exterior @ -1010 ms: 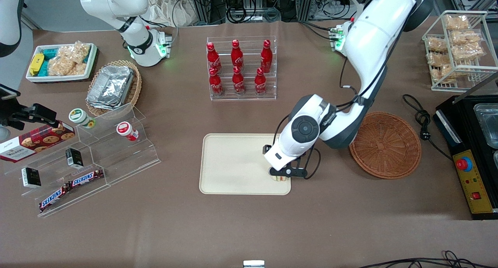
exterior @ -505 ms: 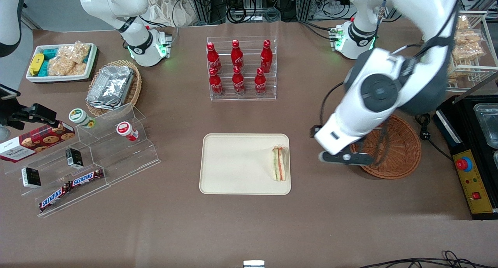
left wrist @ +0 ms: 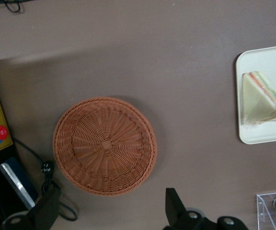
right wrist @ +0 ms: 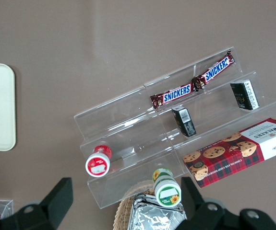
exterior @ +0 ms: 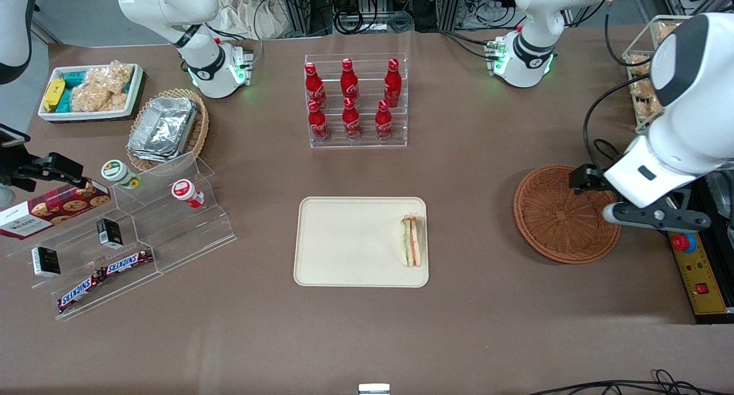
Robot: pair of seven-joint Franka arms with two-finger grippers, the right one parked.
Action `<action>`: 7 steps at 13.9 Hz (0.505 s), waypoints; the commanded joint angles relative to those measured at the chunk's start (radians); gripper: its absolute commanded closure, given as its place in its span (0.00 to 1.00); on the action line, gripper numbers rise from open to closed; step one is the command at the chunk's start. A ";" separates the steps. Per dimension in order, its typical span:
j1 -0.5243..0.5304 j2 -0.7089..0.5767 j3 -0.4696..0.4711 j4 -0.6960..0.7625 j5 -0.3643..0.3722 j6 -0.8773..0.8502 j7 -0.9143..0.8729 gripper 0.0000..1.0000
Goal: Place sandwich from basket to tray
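One sandwich [exterior: 412, 241] is lying on the tray [exterior: 344, 240], against the edge nearest the basket [exterior: 565, 213], its long axis running toward and away from the front camera. Nothing is showing inside the basket. Above the basket's rim toward the working arm's end of the table, the gripper [exterior: 651, 217] is hanging with fingers spread wide and holding nothing, well apart from the sandwich. Judged complete: no further grasp is appearing necessary.
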 commanded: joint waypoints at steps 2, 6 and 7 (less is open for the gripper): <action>0.000 -0.036 0.046 -0.022 -0.002 -0.034 0.029 0.01; 0.000 -0.078 0.082 -0.025 -0.007 -0.077 0.083 0.01; 0.015 -0.085 0.082 -0.031 -0.007 -0.078 0.083 0.01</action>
